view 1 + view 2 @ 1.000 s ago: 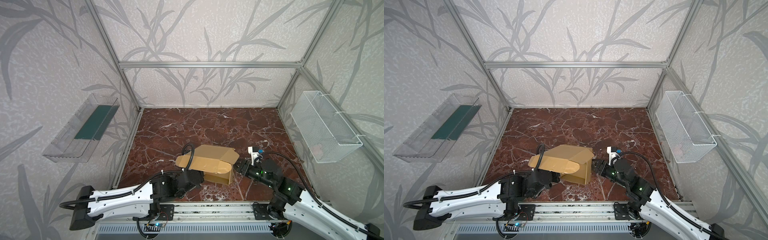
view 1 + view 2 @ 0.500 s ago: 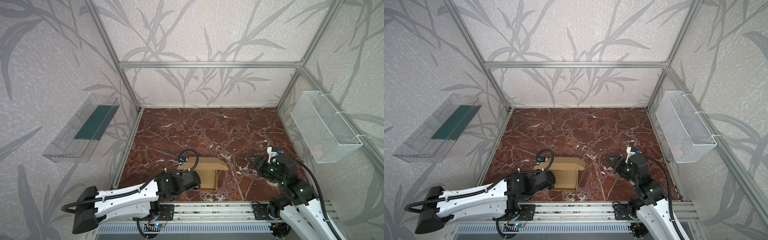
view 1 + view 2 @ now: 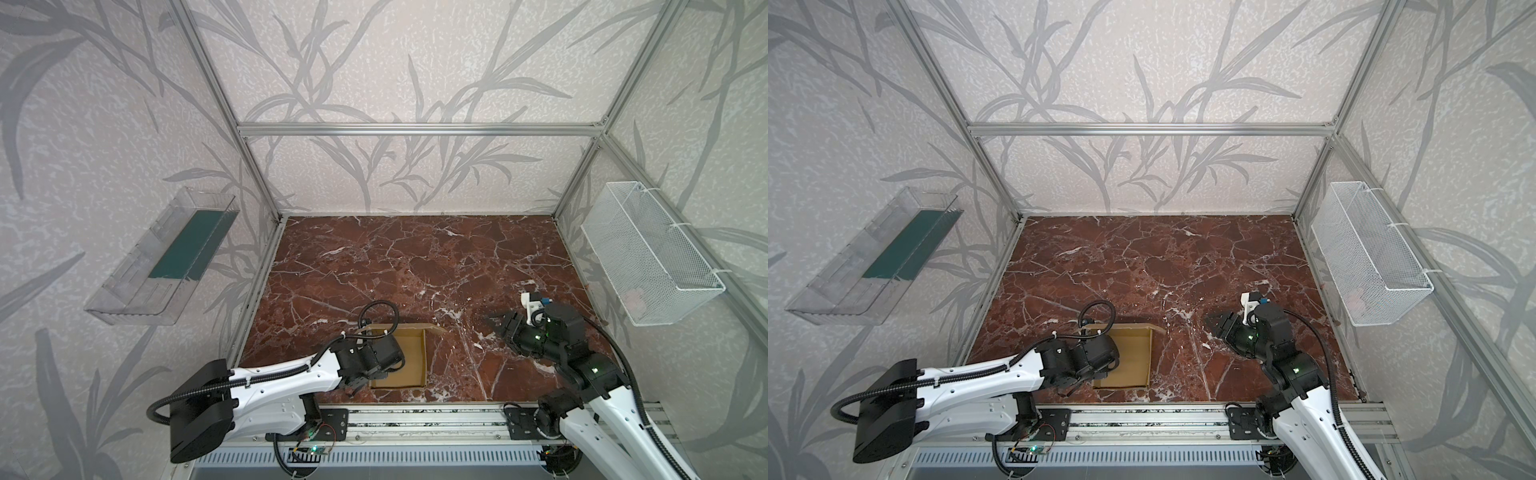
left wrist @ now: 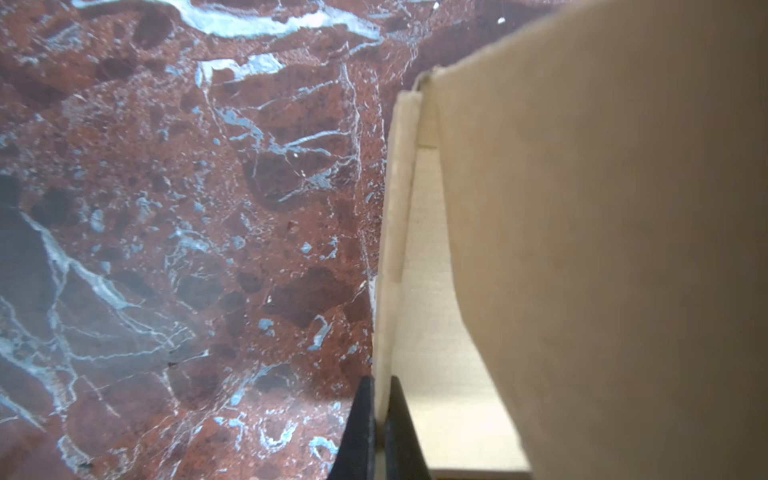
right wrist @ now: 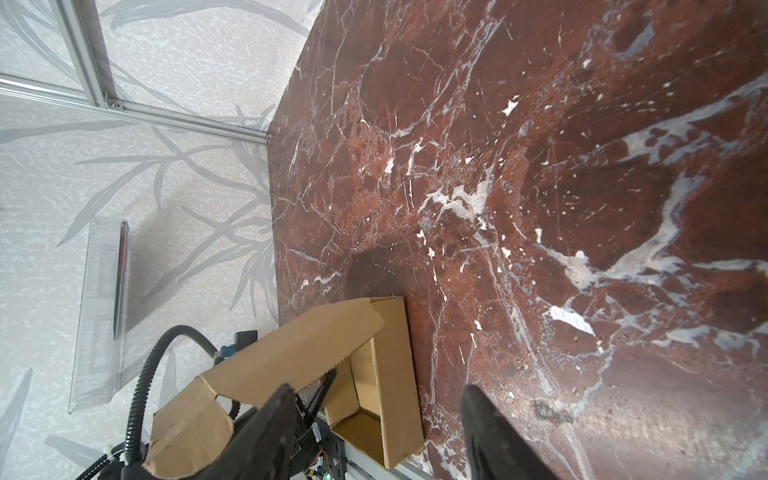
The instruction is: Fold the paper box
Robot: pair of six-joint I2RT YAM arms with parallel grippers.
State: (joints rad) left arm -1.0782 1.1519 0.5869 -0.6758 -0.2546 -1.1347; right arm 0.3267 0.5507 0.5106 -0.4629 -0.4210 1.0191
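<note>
The paper box (image 3: 411, 357) is a tan cardboard tray lying at the front edge of the marble table, seen in both top views (image 3: 1133, 357). Its lid stands up along the far side. My left gripper (image 4: 380, 380) is shut on a thin side wall of the paper box (image 4: 399, 199). In both top views the left wrist (image 3: 376, 357) covers that wall and the fingers. My right gripper (image 3: 493, 322) hovers open to the right of the box, apart from it, with nothing between its fingers. The right wrist view shows the box's hollow (image 5: 374, 365) and raised lid (image 5: 291, 353) beyond the open right gripper (image 5: 378, 388).
A clear plastic shelf (image 3: 166, 257) with a green insert hangs on the left wall. A white wire basket (image 3: 648, 266) hangs on the right wall. An aluminium rail (image 3: 415, 411) runs along the table's front edge, just in front of the box.
The box has come down from a raised tilt and shifted toward the front edge. The right gripper has left its right side and drawn back to the right. The left arm pulled back with it.
</note>
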